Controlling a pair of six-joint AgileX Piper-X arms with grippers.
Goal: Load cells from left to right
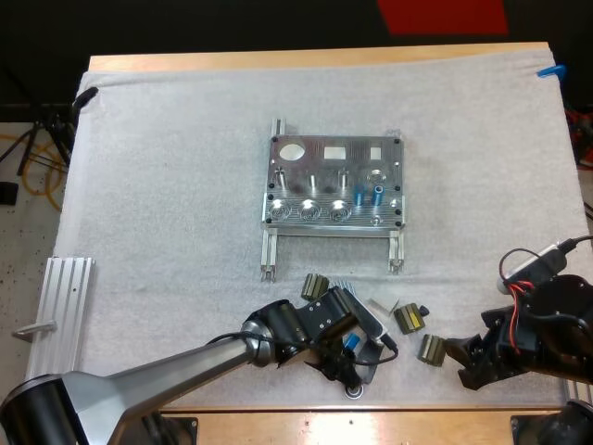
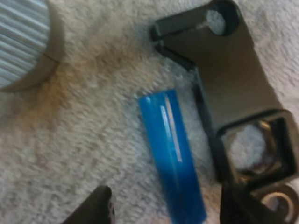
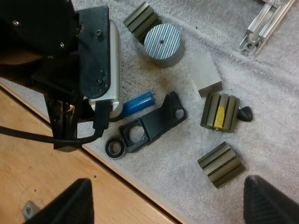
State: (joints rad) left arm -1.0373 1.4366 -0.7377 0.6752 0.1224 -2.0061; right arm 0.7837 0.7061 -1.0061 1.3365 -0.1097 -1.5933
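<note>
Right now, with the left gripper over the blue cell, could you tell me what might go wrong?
1. The black bracket lies close beside the blue cylinder, so the open left gripper may catch on it while closing.
2. The cylinder lies flat near the front edge of the mat. An off-centre pinch could probably roll it away or towards the bare wood.

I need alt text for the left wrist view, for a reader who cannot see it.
A bright blue cylinder lies flat on the white mat, between the open fingers of the left gripper. Beside it lies a black bracket with a round hole and a square opening, and a ribbed metal part sits nearby.
</note>
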